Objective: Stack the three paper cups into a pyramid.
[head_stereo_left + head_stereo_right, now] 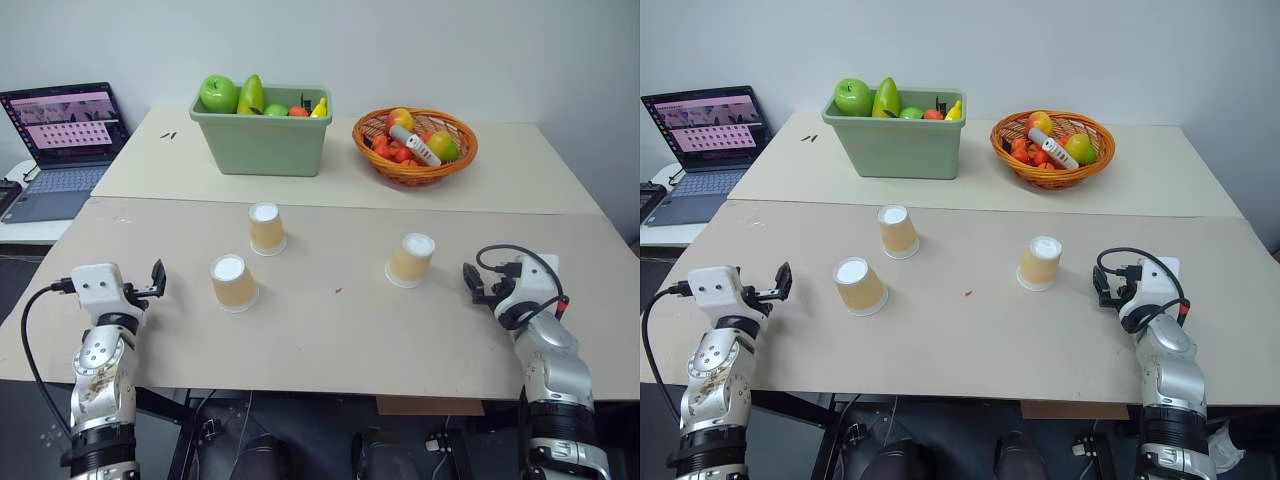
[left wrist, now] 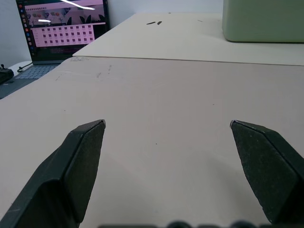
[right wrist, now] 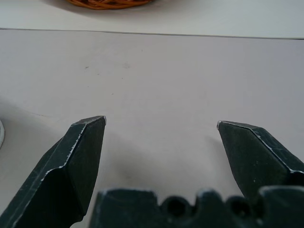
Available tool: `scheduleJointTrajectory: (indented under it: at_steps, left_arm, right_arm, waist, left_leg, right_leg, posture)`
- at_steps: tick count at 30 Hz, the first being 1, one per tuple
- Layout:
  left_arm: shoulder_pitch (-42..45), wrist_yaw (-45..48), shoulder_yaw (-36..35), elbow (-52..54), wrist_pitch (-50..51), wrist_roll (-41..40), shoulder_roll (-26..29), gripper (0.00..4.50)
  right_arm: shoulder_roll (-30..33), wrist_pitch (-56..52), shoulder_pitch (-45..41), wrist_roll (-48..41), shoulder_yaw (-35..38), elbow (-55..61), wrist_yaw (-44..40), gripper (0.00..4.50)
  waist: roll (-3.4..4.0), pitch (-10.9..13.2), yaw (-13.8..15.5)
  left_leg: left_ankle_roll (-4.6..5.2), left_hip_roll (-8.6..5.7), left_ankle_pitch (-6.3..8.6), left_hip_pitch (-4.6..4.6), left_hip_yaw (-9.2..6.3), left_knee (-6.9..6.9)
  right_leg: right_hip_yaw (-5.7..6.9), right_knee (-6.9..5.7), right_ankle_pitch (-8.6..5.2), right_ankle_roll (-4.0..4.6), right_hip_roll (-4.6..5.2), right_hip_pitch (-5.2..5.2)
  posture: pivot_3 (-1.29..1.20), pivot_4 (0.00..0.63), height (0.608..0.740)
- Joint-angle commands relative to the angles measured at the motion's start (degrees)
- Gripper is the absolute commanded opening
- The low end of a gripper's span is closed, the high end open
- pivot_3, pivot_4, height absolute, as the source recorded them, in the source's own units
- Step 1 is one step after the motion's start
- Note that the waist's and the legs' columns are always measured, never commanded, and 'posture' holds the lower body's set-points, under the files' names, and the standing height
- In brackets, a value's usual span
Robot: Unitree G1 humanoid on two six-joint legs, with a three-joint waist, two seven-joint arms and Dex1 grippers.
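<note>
Claws (image 2: 166, 124) (image 3: 161, 122) agape, cups (image 1: 266, 228) unstacked

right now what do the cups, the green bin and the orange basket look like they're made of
The three paper cups: matte tan walls with white bases, probably paper. The green bin: smooth, uniform, slightly glossy walls, likely plastic. The orange basket: an open woven weave, wicker or plastic strand, hard to tell.

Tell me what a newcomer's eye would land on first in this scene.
Three paper cups stand upside down and apart on the near table: one at the front left, one behind it, one to the right. Beyond them sit a green bin of toy fruit and an orange basket of fruit. The left gripper and right gripper wait open at the table's two sides, holding nothing.
</note>
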State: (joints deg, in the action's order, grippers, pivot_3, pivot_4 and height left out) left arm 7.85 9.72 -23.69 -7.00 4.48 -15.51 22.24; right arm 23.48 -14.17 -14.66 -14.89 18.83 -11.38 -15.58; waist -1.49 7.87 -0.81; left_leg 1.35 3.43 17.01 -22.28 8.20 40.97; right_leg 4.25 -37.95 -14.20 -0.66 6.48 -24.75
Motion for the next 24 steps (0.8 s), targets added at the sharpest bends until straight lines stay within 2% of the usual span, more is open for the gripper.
scheduleJointTrajectory:
  at_steps: [1,4,9,15,18,19,21,24]
  left_arm:
    - [0.89,0.85,0.02,1.07,-1.07,-0.08,0.52,4.50]
    - [1.16,1.93,0.44,1.12,-0.44,-0.51,0.77,4.50]
    - [1.11,2.42,0.57,1.16,-0.12,-0.19,1.00,4.50]
    - [1.09,2.48,0.74,1.67,0.40,-0.14,0.97,4.50]
    - [1.02,2.80,0.88,2.11,0.80,-0.20,1.21,4.50]
    - [0.94,3.07,0.85,2.32,0.96,-0.30,1.44,4.50]
    - [-0.12,5.14,1.12,3.62,1.98,-1.13,2.35,4.50]
    - [-3.31,10.05,2.25,6.31,3.03,-1.79,4.21,4.50]
  right_arm:
    - [1.20,-0.92,-2.49,-1.55,3.13,2.87,2.29,4.40]
    - [3.42,-4.28,-7.52,-2.56,4.28,6.83,3.89,4.40]
    - [4.38,-12.94,-12.83,-11.61,0.98,18.59,-2.87,4.40]
    - [7.20,-25.11,-13.06,-26.91,-4.22,32.18,-15.00,4.40]
    - [12.50,-29.10,-9.44,-32.84,-8.49,39.58,-25.15,4.40]
    - [14.81,-29.48,-8.28,-32.32,-10.51,40.65,-27.78,4.40]
    - [18.91,-28.23,-7.48,-25.96,-17.03,40.59,-29.94,4.40]
    - [21.49,-25.56,-7.77,-18.36,-24.24,39.74,-30.49,4.40]
  waist:
    - [0.00,0.00,-0.01]
    - [0.05,0.03,-0.09]
    - [0.07,0.04,-0.26]
    - [0.07,0.04,0.27]
    - [0.07,0.04,0.95]
    - [0.05,0.03,1.08]
    - [0.01,0.01,1.13]
    - [-0.09,-0.03,0.88]
  left_leg:
    - [0.00,0.00,0.00,0.00,0.00,0.00]
    - [0.00,-0.02,0.00,-0.02,0.02,0.01]
    - [-0.03,0.07,-0.01,-0.01,0.04,-0.05]
    - [0.06,0.09,0.03,-0.12,0.03,-0.07]
    - [0.19,0.04,0.11,-0.20,0.00,-0.05]
    - [0.23,0.04,0.14,-0.22,-0.01,-0.05]
    - [0.29,0.04,0.17,-0.23,-0.03,-0.05]
    - [0.31,0.04,0.18,-0.19,-0.02,-0.03]
  right_leg:
    - [0.00,0.00,0.00,0.00,0.00,0.00]
    - [-0.02,-0.03,0.00,0.00,0.03,-0.03]
    - [-0.09,-0.04,0.00,0.01,-0.08,-0.13]
    - [-0.01,0.16,0.00,0.02,-0.08,-0.12]
    - [0.12,0.30,0.00,0.01,0.00,-0.09]
    - [0.18,0.36,0.00,0.01,0.01,-0.07]
    - [0.22,0.46,0.00,0.01,0.02,-0.01]
    - [0.24,0.51,0.01,-0.01,0.05,0.04]
  posture:
    - [0.00,0.150,0.708]
    - [0.00,0.150,0.708]
    - [0.00,0.150,0.708]
    - [0.00,0.150,0.708]
    - [0.00,0.150,0.708]
    - [0.00,0.150,0.708]
    - [0.00,0.150,0.708]
    - [0.00,0.150,0.708]
